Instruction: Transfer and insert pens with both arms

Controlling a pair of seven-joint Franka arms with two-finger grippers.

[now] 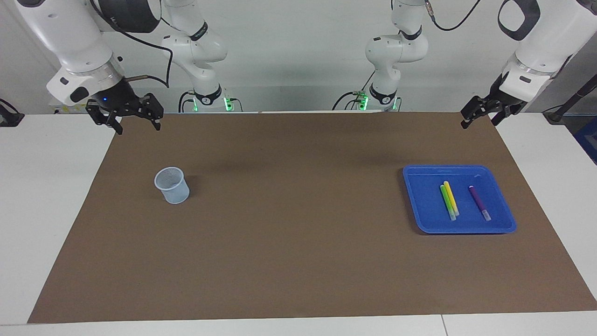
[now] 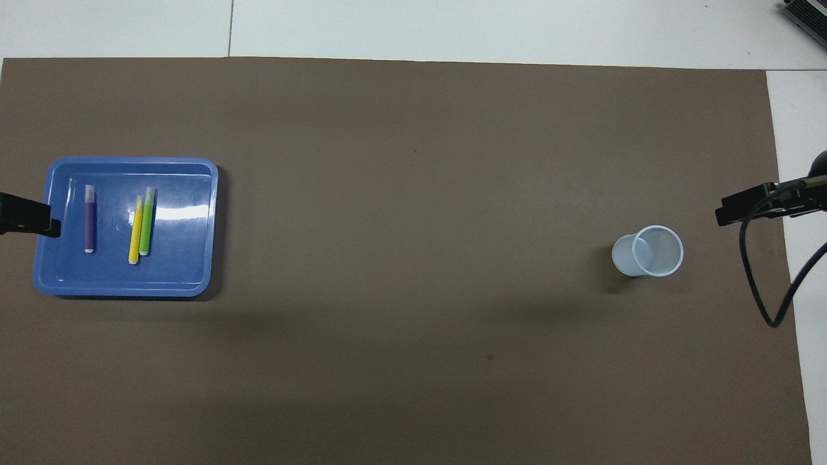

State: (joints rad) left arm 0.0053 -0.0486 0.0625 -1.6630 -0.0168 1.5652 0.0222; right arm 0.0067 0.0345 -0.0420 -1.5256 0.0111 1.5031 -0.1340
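Note:
Three pens lie flat in a blue tray (image 1: 466, 229) toward the left arm's end of the table: a green pen (image 1: 447, 201) and a yellow pen (image 1: 451, 198) side by side and touching, and a purple pen (image 1: 479, 202) apart from them. The overhead view shows the same tray (image 2: 129, 290) with the purple pen (image 2: 90, 219), yellow pen (image 2: 136, 230) and green pen (image 2: 147, 221). My left gripper (image 1: 479, 122) hangs open and empty well above the tray. My right gripper (image 1: 138, 127) hangs open and empty over the mat's edge at its own end.
A pale translucent cup (image 1: 172, 185) stands upright on the brown mat (image 1: 298, 233) toward the right arm's end, also seen from above (image 2: 648, 252). White tabletop borders the mat. A black cable (image 2: 756, 284) hangs by the right gripper (image 2: 736, 210).

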